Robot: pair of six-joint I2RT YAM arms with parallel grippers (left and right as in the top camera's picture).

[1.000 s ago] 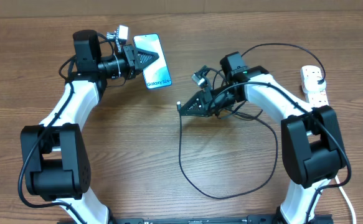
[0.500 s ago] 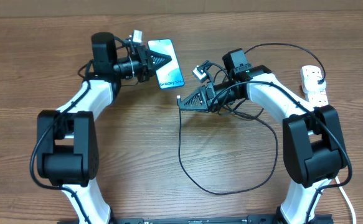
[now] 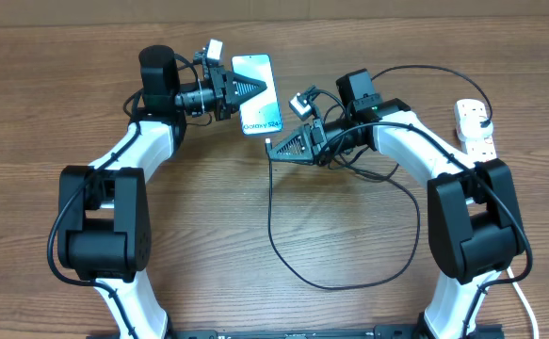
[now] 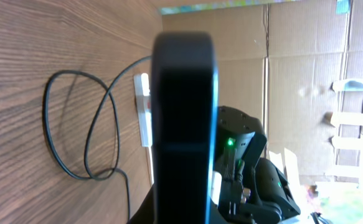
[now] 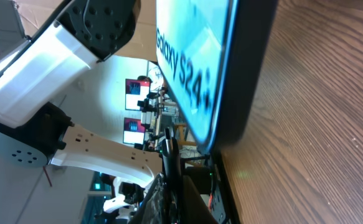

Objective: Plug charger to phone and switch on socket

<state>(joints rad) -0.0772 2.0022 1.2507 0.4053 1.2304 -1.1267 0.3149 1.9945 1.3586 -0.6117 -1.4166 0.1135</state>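
My left gripper (image 3: 246,90) is shut on the phone (image 3: 259,94), whose light-blue screen faces up, and holds it above the table at the back centre. The left wrist view shows its dark edge (image 4: 184,118) end on. The right wrist view shows its lit screen (image 5: 193,56) close up. My right gripper (image 3: 276,151) is shut on the connector end of the charger cable (image 3: 272,212), with the tip just below the phone's lower end. The black cable loops across the table to the plug in the white socket (image 3: 475,126) at the far right.
The charger cable forms a wide loop (image 3: 349,273) on the wooden table in front of the right arm. The socket strip also shows in the left wrist view (image 4: 145,109). Cardboard walls (image 4: 306,56) stand behind the table.
My left gripper has carried the phone to the right, toward the centre. My right gripper has moved up and slightly back with the connector, so the gap between tip and phone has closed.
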